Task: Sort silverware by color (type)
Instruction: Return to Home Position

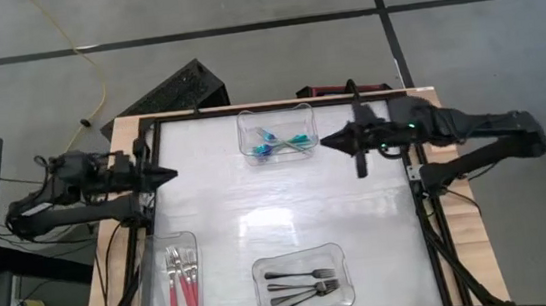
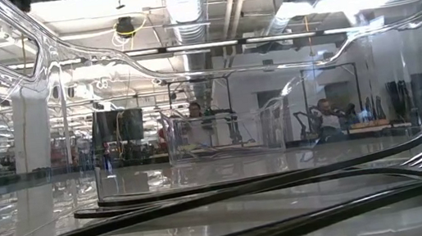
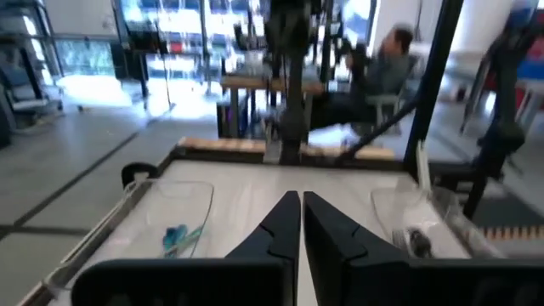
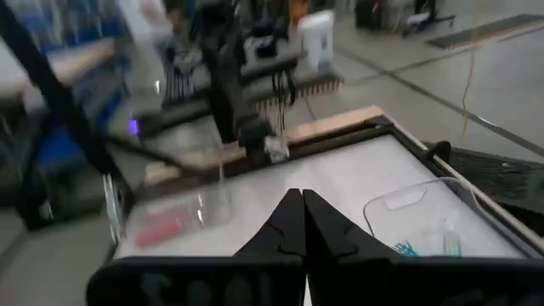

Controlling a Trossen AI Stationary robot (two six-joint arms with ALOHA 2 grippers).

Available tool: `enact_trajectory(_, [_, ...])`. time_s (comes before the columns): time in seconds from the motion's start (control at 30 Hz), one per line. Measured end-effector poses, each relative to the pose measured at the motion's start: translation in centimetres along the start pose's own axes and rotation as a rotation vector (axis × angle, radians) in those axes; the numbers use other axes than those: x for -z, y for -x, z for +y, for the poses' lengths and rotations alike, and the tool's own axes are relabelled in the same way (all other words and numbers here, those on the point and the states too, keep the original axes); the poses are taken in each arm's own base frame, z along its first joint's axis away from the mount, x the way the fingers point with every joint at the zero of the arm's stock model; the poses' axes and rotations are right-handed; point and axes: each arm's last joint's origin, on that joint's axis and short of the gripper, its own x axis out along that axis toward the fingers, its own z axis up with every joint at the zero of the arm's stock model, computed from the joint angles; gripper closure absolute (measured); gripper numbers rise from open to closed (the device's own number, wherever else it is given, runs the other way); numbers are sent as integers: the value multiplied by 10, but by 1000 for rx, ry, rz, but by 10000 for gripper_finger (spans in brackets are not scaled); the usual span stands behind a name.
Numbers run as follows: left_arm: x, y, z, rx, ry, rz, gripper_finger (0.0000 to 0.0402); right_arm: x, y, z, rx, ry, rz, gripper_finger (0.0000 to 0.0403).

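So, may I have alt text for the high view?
Sorted forks on a table: blue forks in the far bin, pink forks in the near-left bin, black forks in the near-middle bin. Left claw and right claw hover shut at opposite sides.

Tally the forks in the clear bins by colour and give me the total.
Pink-handled forks: about 4
Blue forks: about 4 (they overlap, so they are hard to separate)
Black forks: 4
Total: about 12
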Motion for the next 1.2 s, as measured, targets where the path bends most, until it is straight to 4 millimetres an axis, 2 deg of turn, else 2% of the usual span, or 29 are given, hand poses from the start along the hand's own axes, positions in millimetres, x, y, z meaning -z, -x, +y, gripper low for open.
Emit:
enact_trajectory(0.1, [16, 9, 6, 21, 55, -86, 401, 36, 12, -17, 13, -112, -103, 384])
enact_trajectory(0.23, [46, 7, 16, 19, 139, -164, 401, 87, 15, -34, -22, -217, -184, 384])
enact_trajectory(0.37, [69, 4, 23, 13, 188, -166, 401, 122, 20, -44, -47, -282, -229, 388])
enact_trajectory(0.47, [79, 2, 27, -19, 207, -156, 401, 141, 28, -48, -47, -289, -233, 387])
enact_trajectory(0.7, [84, 0, 29, -17, 213, -141, 401, 182, 50, -60, 20, -331, -310, 387])
enact_trajectory(0.87, [91, -4, 31, -20, 216, -135, 401, 205, 51, -63, 20, -338, -330, 387])
enact_trajectory(1.07, [105, -13, 34, 73, 239, -252, 401, 228, 49, -67, 30, -341, -352, 387])
enact_trajectory(1.2, [113, -15, 36, 74, 244, -251, 401, 234, 50, -68, 38, -339, -330, 387])
